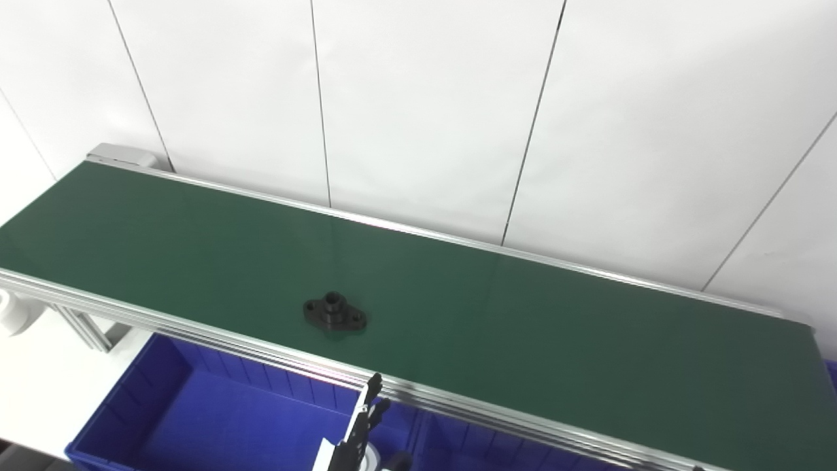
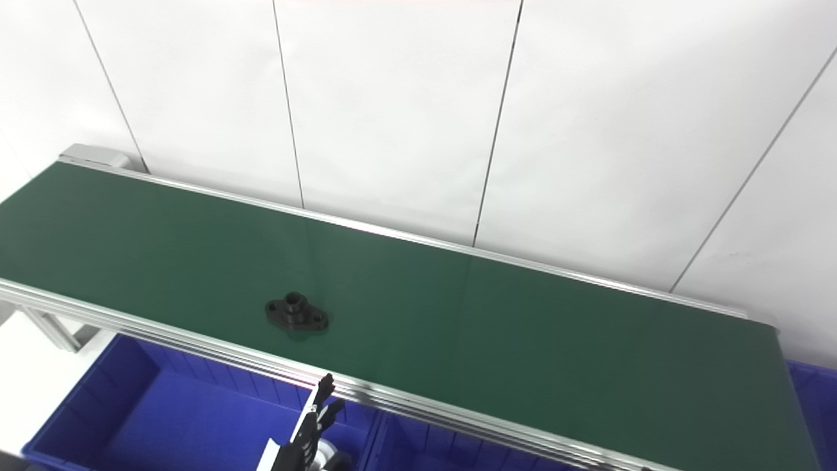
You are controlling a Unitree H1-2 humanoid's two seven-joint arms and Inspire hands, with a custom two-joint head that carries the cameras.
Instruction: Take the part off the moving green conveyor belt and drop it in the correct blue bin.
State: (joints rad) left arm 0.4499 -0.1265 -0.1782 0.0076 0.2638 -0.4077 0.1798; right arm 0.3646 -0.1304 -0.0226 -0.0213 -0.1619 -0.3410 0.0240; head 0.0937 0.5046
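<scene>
While the fingers of the left hand poke up at the bottom edge, apart and holding nothing, the black part lies on the green belt near its front rail, just beyond the hand. To grab it well, reach over the rail w/ fingers spread, close on the raised hub, then carry it back to a blue bin below; right hand not visible.

White panelled wall w/ thin dark seams behind; pale floor bottom left.
</scene>
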